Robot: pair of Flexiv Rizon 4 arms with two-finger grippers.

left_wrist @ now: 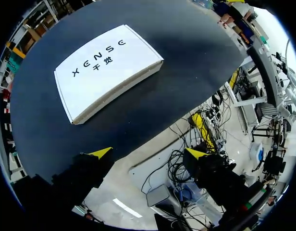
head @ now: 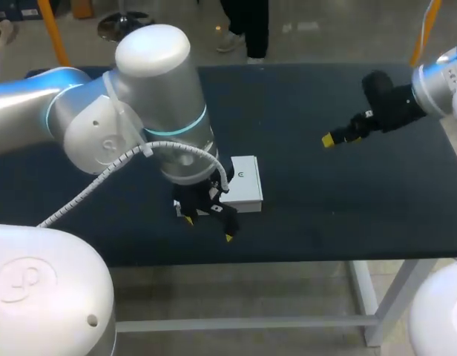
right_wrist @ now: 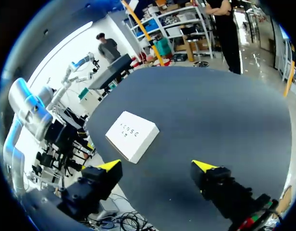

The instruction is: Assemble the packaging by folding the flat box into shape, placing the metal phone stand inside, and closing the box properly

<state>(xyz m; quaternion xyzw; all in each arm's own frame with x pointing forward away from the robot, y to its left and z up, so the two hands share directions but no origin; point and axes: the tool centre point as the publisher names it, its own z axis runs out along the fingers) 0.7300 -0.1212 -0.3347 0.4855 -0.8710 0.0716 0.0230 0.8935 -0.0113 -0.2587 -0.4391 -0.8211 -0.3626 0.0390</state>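
Our left fingers [head: 208, 227] stand spread apart and open. Their yellow tips point down just beside the near edge of the flat white cardboard box [head: 243, 185], towards its left corner. In the left wrist view the box [left_wrist: 107, 65] lies ahead of these fingers and apart from both tips, with a strip of the dark blue bench [left_wrist: 186, 62] between. It sits more in front of one finger than in line with the gap. The box lies flat with its broad printed face up. A brown cardboard edge shows along the side turned towards the fingers, and as far as we can see the box is closed.

Our right fingers [head: 331, 139] are open as well; the right wrist view shows the two tips wide apart. They hang above the bench, well apart from the box, off to its right and farther back. In that view the box [right_wrist: 132, 134] lies ahead of the fingers, nearer the line of one tip than the other.

Our silver left arm [head: 154, 111] rises over the box's left side and hides that edge in the head view. Our right arm [head: 436, 85] enters far to the right of the box. The box itself rests close to the bench's near edge.
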